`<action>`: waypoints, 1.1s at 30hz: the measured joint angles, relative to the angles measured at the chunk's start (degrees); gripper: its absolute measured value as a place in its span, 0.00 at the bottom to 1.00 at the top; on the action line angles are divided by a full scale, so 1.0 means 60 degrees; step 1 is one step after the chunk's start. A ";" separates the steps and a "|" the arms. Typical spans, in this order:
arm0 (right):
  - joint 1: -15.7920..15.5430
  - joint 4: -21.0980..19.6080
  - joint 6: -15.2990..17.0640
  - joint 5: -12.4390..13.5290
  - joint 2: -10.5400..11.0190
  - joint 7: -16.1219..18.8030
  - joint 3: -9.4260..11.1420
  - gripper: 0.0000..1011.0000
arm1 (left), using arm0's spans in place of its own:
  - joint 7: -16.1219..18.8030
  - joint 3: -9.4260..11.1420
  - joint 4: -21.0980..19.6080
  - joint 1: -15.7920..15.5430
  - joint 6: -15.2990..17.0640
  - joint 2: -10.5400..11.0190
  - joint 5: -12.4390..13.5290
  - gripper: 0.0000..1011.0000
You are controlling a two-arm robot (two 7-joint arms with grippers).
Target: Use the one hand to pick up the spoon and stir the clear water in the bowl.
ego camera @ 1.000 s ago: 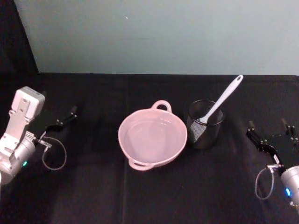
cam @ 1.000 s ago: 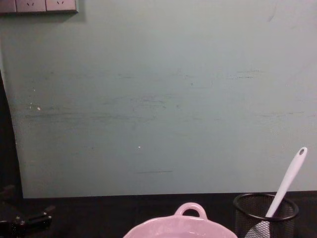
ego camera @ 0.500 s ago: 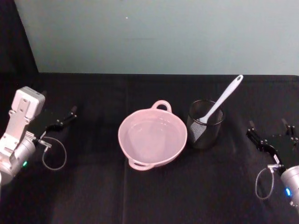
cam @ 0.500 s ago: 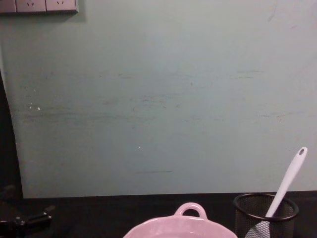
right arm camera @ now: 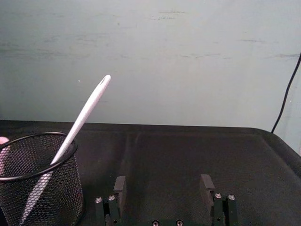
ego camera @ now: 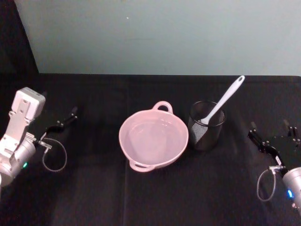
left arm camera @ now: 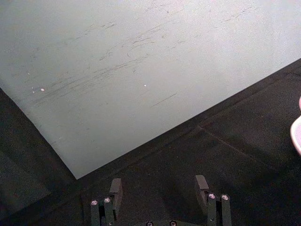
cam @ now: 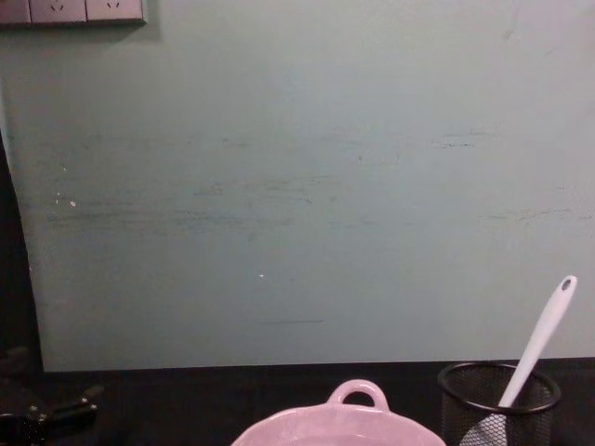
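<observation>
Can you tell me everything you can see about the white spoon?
The spoon is white and looks like plastic, with a long slim handle that has a small hole at its far end. It stands tilted in the black wire-mesh cup, its flat head down inside and its handle leaning on the rim. The cup sits just to the right of the pink bowl. Neither gripper touches it.

Head view looks down, chest view low; both share the bowl (ego camera: pixel 154 140).

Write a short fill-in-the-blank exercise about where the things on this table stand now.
1. The white spoon leans inside the black mesh ____.
2. The pink bowl stands on the cup's ____ side.
3. The right gripper has its jaws ____.

Missing words: cup; left; open
</observation>
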 joint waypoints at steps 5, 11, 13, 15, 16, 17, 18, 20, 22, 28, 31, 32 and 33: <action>0.0000 0.0000 -0.0001 0.0000 0.0000 0.0000 0.0000 0.99 | 0.0000 0.0000 0.0000 0.0000 0.0000 0.0000 0.0000 1.00; 0.0000 0.0000 0.0000 0.0000 0.0000 0.0000 0.0000 0.99 | 0.0000 0.0000 0.0000 0.0000 -0.0001 0.0000 0.0000 1.00; 0.0000 0.0000 0.0000 -0.0001 0.0000 0.0000 0.0000 0.99 | 0.0000 0.0000 0.0000 0.0000 0.0000 0.0000 0.0000 1.00; 0.0000 0.0000 0.0000 0.0000 0.0000 0.0000 0.0001 0.99 | 0.0000 0.0000 0.0000 0.0000 0.0000 -0.0001 0.0000 1.00; 0.0000 0.0000 0.0000 0.0000 0.0000 0.0000 0.0000 0.99 | 0.0000 0.0000 0.0000 0.0000 -0.0001 0.0000 0.0000 1.00; 0.0000 0.0001 0.0000 0.0000 0.0000 0.0000 0.0001 0.99 | 0.0000 0.0000 0.0000 0.0000 -0.0001 0.0000 0.0000 1.00; 0.0000 0.0001 0.0000 -0.0001 0.0000 0.0000 0.0001 0.99 | 0.0000 0.0000 0.0000 0.0000 -0.0001 0.0000 -0.0001 1.00; 0.0000 0.0001 0.0000 0.0000 0.0000 0.0000 0.0000 0.99 | 0.0000 0.0000 0.0000 0.0000 0.0000 0.0000 0.0000 1.00; 0.0001 0.0001 0.0000 -0.0001 0.0000 0.0000 0.0000 0.99 | 0.0000 0.0000 0.0000 0.0000 0.0000 0.0000 0.0000 1.00; 0.0000 0.0001 -0.0001 0.0000 0.0000 0.0000 0.0001 0.99 | 0.0000 0.0000 0.0000 0.0000 0.0000 0.0000 0.0000 1.00; 0.0000 0.0001 -0.0001 -0.0001 0.0000 0.0000 0.0000 0.99 | 0.0000 0.0000 0.0000 0.0000 0.0000 0.0000 0.0000 1.00; 0.0000 0.0001 0.0000 0.0000 0.0000 0.0000 0.0001 0.99 | 0.0000 -0.0001 0.0000 0.0000 0.0000 0.0000 0.0000 1.00; 0.0001 0.0000 0.0000 0.0000 0.0000 0.0001 0.0000 0.99 | 0.0000 0.0000 0.0000 0.0000 0.0000 0.0000 0.0000 1.00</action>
